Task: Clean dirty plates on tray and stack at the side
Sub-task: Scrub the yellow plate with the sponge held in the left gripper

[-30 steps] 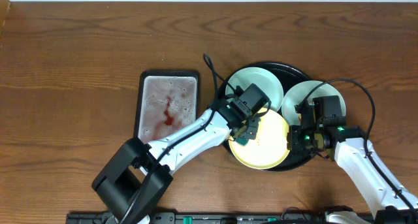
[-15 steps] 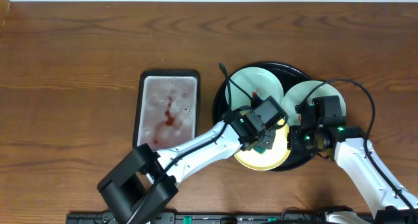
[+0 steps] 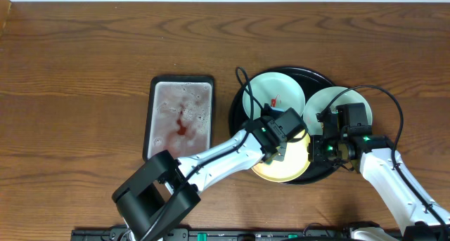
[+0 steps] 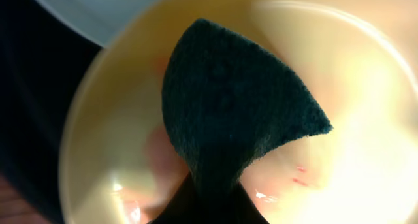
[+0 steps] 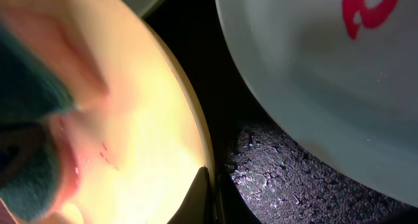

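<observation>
The round black tray holds three plates. A pale yellow plate lies at its front, and two mint-white plates lie behind it. My left gripper is over the yellow plate, shut on a dark green sponge that presses on the plate's wet, pink-smeared surface. My right gripper is shut on the yellow plate's right rim, one finger on top. A mint plate with a red sauce smear lies beside it on the tray.
A rectangular silver-grey metal tray with watery red sauce sits left of the black tray on the wooden table. A black cable loops over the rear mint plate. The right arm's cable arcs over the other mint plate.
My left gripper has carried the sponge a short way over the yellow plate. The right gripper has stayed on the rim.
</observation>
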